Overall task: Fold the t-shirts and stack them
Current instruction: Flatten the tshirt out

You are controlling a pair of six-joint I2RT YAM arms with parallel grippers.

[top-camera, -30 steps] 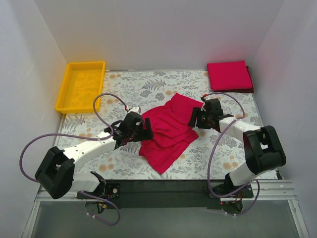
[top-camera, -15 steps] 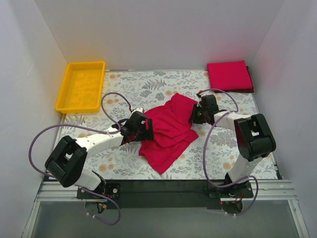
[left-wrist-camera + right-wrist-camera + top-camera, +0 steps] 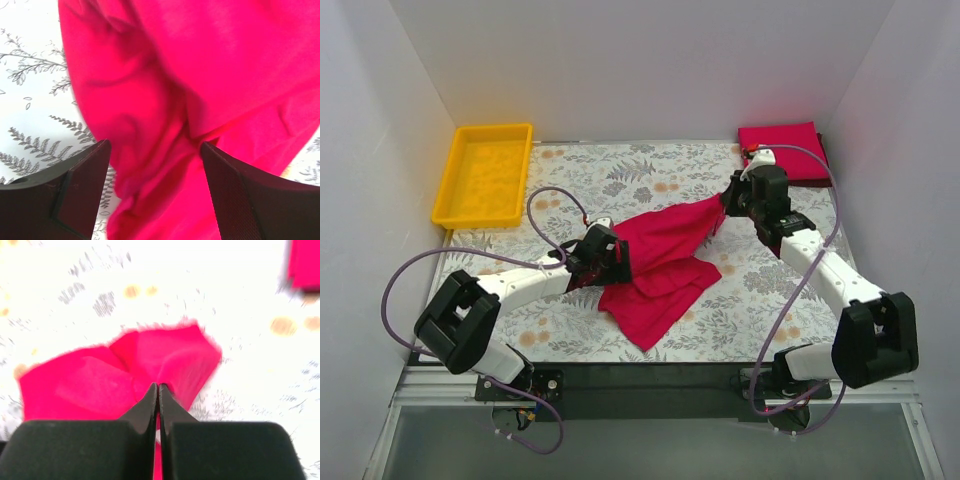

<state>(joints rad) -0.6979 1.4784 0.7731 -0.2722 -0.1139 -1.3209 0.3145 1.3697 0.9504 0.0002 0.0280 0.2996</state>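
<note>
A crumpled crimson t-shirt lies on the floral table in the middle. My right gripper is shut on the shirt's upper right corner and holds it lifted off the table; in the right wrist view its jaws pinch red cloth. My left gripper sits at the shirt's left edge, open, with bunched red fabric between its fingers. A folded t-shirt lies at the back right corner.
A yellow plastic tray stands at the back left. White walls close in the table on three sides. Purple cables loop from both arms over the table.
My right gripper has shut on the shirt's upper right corner and pulled it up and toward the back right, stretching the cloth. My left gripper has edged slightly into the shirt's left side.
</note>
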